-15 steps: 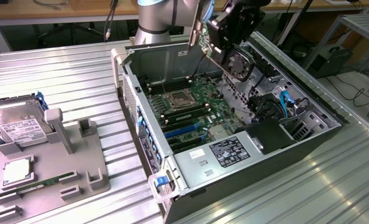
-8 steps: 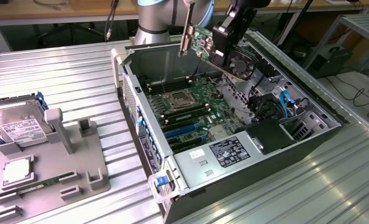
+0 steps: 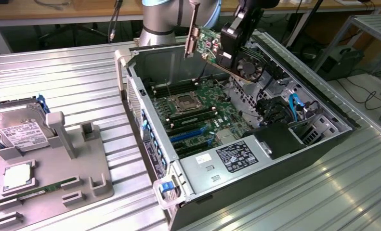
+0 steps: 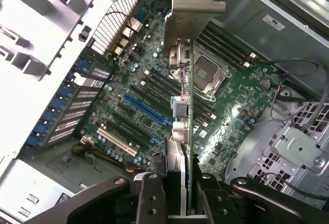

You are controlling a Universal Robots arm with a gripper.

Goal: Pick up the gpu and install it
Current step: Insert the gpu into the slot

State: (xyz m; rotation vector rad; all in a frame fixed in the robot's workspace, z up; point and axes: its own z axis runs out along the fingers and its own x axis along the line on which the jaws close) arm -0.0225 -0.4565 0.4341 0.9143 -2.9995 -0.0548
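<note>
The gpu (image 3: pixel 217 44), a green card with a black fan and a silver end bracket, hangs tilted above the far end of the open computer case (image 3: pixel 153 144). My gripper (image 3: pixel 234 33) is shut on it, gripping the card's upper part. In the wrist view the gpu (image 4: pixel 186 106) appears edge-on with its bracket (image 4: pixel 191 8) pointing away, held between my black fingers (image 4: pixel 150 199). Below it lies the motherboard (image 4: pixel 241 100) with its blue slot (image 4: pixel 146 110) and processor socket (image 4: pixel 203 75). The card hangs in the air, apart from the board.
A power supply (image 3: pixel 242 154) and drive cage with cables (image 3: pixel 293 113) fill the case's near and right parts. At the exterior view's left, a grey fixture (image 3: pixel 61 178) holds a hard drive (image 3: pixel 17 132), a RAM stick (image 3: pixel 45 188) and a processor (image 3: pixel 18 179).
</note>
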